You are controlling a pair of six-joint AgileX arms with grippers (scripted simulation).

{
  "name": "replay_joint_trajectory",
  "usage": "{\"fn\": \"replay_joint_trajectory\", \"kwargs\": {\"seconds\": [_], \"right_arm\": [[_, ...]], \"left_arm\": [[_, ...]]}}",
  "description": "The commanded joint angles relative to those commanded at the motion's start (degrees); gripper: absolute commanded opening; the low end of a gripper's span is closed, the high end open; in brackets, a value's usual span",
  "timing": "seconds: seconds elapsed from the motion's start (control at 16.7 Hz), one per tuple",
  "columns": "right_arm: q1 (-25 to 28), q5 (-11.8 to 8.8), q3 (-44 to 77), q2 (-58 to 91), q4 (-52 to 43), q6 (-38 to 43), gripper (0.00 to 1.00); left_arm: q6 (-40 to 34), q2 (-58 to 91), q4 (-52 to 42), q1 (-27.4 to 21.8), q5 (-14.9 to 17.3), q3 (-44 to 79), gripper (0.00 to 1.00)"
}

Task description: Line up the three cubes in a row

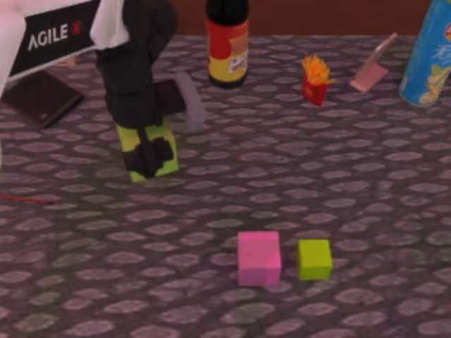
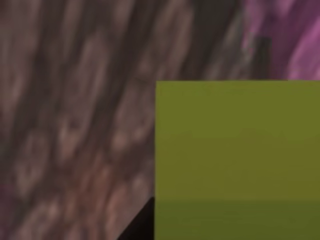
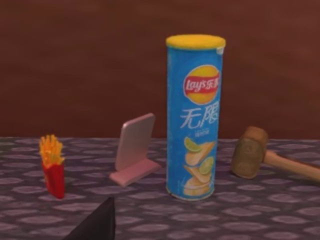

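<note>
A: What holds anything on the bench (image 1: 366,176)?
B: Largest first: one blue crisp can (image 3: 195,117) with a yellow lid, standing upright at two o'clock; its contents are hidden. One dark sauce bottle (image 1: 227,42) with a red and yellow label stands at twelve o'clock, contents not visible. One small red fries packet (image 1: 316,79) sits at one o'clock, yellow fries sticking out of its top.
A: And the cubes, counted?
B: Three. The large yellow-green cube (image 1: 149,149) is at ten o'clock, well apart from the others. The pink cube (image 1: 258,258) lies at six o'clock, and the small yellow-green cube (image 1: 314,258) sits just beside it on the right side, a narrow gap between them.
A: The arms?
B: The left claw (image 1: 148,156) is down over the large cube, its dark fingers (image 1: 163,149) against the cube's top face, apparently closed on it. Of the right claw only a dark tip (image 3: 97,222) shows in its wrist view; I cannot tell its state.
A: Anything else?
B: One pink stand (image 3: 135,150), one wooden mallet (image 3: 260,155), one dark flat pad (image 1: 39,95) at nine o'clock.
</note>
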Motion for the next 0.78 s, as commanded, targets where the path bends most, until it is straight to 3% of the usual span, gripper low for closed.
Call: {"fn": "replay_joint_trajectory", "kwargs": {"seconds": [0.42, 0.78], "right_arm": [[0.0, 0.0, 0.0, 0.0, 0.0, 0.0, 1.00], [0.0, 0.0, 0.0, 0.0, 0.0, 0.0, 1.00]], "left_arm": [[0.6, -2.1, 0.6, -1.3, 0.0, -2.2, 0.00], [4.3, -15.5, 3.9, -8.1, 0.1, -20.5, 0.00]]}}
